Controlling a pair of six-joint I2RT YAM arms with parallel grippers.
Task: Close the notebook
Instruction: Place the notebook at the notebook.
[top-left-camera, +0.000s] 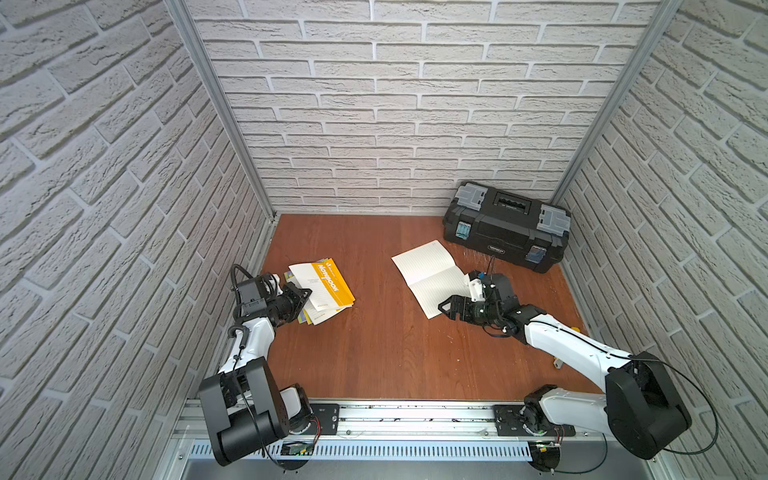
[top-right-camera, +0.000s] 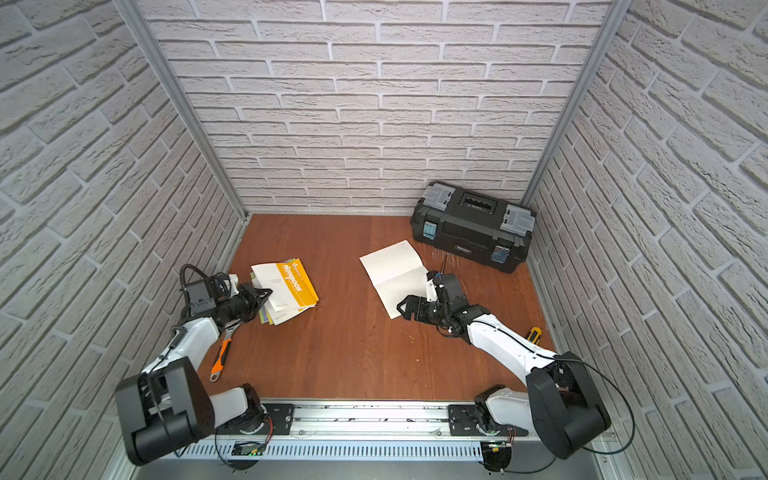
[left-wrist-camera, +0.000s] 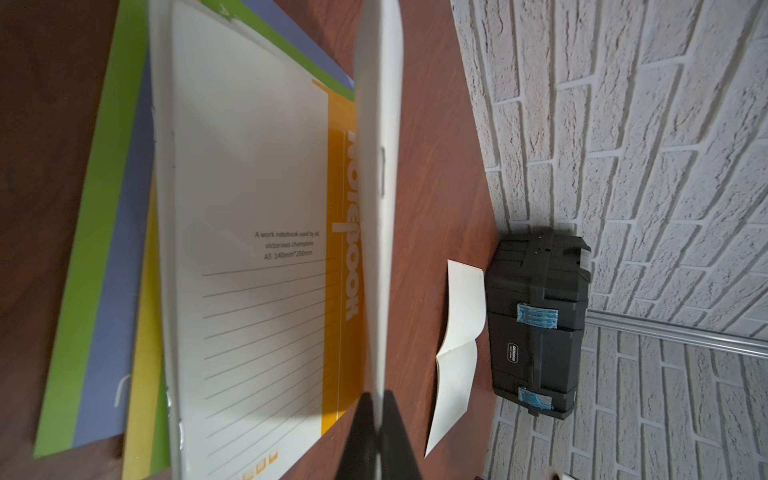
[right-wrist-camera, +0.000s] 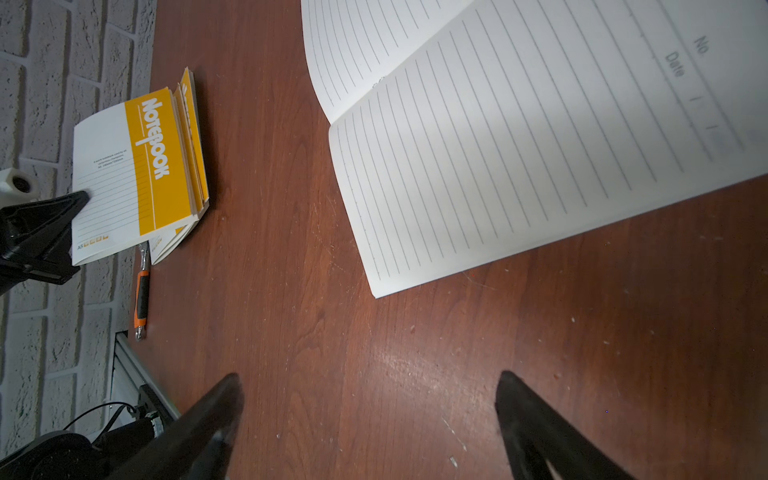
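Now your left end effector (top-left-camera: 306, 291) pinches the yellow notebook (top-left-camera: 330, 284) at 9 o'clock on the counter (top-left-camera: 374, 353), your right end effector (top-left-camera: 443, 309) spread near the open notebook (top-left-camera: 428, 270).

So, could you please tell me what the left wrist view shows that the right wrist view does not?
Left wrist only: the black toolbox, a green cover and a purple cover. Right wrist only: the orange-handled wrench and the open right claw. Both: the yellow notebook, the open lined notebook and the wooden table.
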